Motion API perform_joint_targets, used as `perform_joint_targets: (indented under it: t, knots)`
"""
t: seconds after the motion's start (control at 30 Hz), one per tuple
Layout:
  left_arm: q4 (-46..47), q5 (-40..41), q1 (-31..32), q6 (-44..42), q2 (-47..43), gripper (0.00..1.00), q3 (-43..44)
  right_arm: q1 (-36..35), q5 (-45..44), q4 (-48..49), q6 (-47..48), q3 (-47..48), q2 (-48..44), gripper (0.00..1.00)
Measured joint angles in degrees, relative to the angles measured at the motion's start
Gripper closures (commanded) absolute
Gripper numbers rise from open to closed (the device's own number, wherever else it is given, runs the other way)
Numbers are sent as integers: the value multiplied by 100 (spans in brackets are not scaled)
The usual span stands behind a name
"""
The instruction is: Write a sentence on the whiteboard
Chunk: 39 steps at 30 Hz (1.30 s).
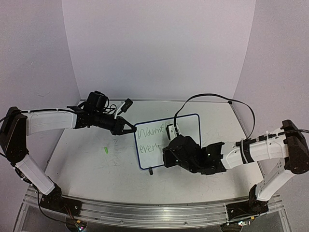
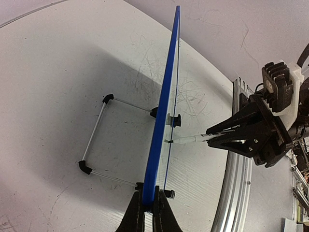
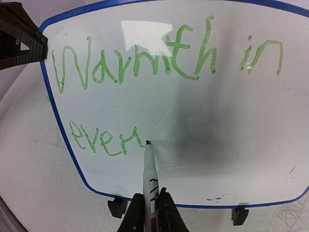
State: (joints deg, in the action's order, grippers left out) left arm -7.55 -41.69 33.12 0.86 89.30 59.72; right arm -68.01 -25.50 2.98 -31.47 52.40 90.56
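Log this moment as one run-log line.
left pincer: shut on whiteboard | right pincer: shut on marker, tip on whiteboard | sentence: Warmth in ever

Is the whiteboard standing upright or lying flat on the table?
Standing, near upright. In the left wrist view the whiteboard rises edge-on from the table on its black feet, its near edge clamped in the left gripper.

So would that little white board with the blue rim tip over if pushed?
Probably, if left alone: the small blue-rimmed whiteboard stands on edge, propped by a thin wire stand, so it looks light and easy to tip. That may be why the left gripper pinches its edge while the white marker pen in the right gripper presses on it. Its straight edge suggests stiffness.
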Motion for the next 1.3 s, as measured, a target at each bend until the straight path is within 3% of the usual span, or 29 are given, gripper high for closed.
perform_joint_targets:
  t: [1.3]
  knots:
    - [-2, 30, 0, 0, 0, 100, 0, 203, 203, 86, 34, -2, -161, 100]
